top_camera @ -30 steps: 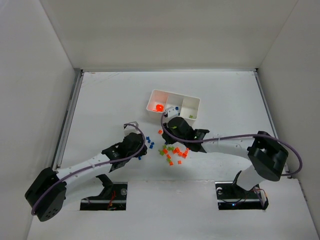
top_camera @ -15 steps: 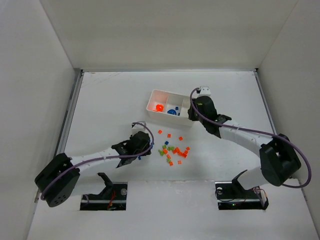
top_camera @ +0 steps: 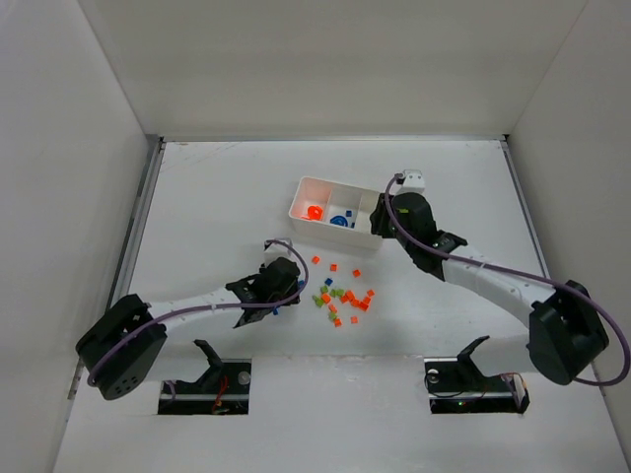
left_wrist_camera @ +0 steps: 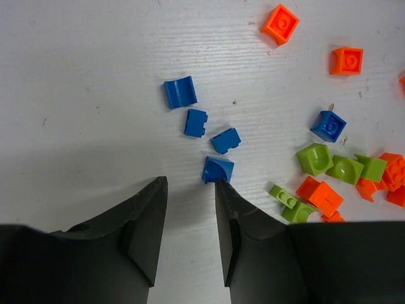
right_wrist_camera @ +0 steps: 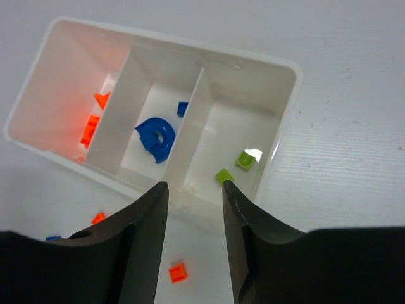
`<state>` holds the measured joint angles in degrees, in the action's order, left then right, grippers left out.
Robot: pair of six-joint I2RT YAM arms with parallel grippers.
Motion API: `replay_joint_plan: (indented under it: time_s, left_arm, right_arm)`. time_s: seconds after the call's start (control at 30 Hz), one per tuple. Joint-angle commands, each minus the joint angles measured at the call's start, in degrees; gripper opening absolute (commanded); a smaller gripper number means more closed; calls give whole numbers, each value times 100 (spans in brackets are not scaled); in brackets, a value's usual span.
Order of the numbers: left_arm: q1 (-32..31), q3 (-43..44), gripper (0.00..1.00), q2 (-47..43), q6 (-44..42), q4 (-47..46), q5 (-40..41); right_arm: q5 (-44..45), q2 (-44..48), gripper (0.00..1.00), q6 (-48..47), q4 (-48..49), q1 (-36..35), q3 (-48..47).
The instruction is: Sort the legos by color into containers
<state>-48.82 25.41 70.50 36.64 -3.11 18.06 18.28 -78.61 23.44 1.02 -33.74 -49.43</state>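
The white tray (top_camera: 301, 187) holds orange pieces in its left compartment, blue ones (right_wrist_camera: 155, 137) in the middle and two green ones (right_wrist_camera: 245, 159) in the right. My right gripper (right_wrist_camera: 194, 187) is open and empty over the tray's near wall (right_wrist_camera: 209, 209), by the right compartment. Loose legos (top_camera: 342, 294) lie in front of the tray. My left gripper (left_wrist_camera: 190, 182) is open and empty low over the table; its right fingertip touches a blue piece (left_wrist_camera: 218, 169). Three more blue pieces (left_wrist_camera: 180, 92) lie just ahead.
Green (left_wrist_camera: 314, 158) and orange (left_wrist_camera: 346, 61) legos are scattered to the right in the left wrist view. An orange cube (right_wrist_camera: 178, 273) lies on the table under my right gripper. White walls enclose the table on three sides.
My right gripper swung from the loose pile up to the tray's right end. My left gripper shifted right toward the blue pieces.
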Motion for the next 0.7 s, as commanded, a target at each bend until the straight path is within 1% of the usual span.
replay_joint_plan:
  time_s: [0.0,0.13,0.37,0.5,0.53,0.67]
  left_arm:
    - [-71,210,33,69,-96,-137,118]
    - [-132,289,33,201,-131,-181,74]
    - [-229,447,32,430,-228,-181,109]
    - [-247,351,30,158,-17,-111,153]
    - [-316,264,29,-147,140,-84,371]
    - [-404,289,29,-186,291,-84,400]
  right_arm:
    - [122,486,45,108,338,-233,362]
    - [97,671,45,345,373,-330,750]
    - [211,742,44,539,417,-788,1146]
    - [220,829,44,626,522,-841,1339]
    - [176,795,44,627,618,-841,1400]
    - [149,830,44,644,654,-858,1419]
